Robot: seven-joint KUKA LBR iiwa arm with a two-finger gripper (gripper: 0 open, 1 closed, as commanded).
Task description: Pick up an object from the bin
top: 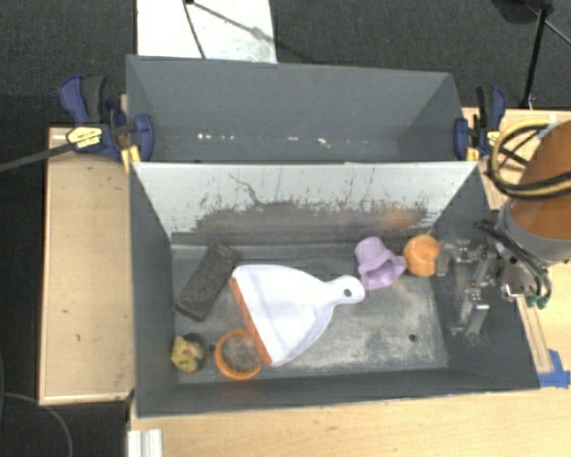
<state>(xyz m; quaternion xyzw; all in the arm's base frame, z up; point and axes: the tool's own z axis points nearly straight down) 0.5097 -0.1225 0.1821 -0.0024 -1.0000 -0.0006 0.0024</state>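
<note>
My gripper (466, 324) hangs at the bin's right side, over bare floor close to the right wall, its metal fingers pointing down with nothing seen between them. An orange ball (422, 254) lies up and to the left of it, near the back right corner. A small purple plastic piece (377, 263) rests right beside the ball. A white dustpan (287, 310) with an orange edge stretches across the middle, its handle reaching toward the purple piece.
A dark grey block (206, 281) lies at the left. A small orange cup (236, 354) and a yellowish lump (187, 352) sit at the front left corner. Bare floor lies between the dustpan and the gripper.
</note>
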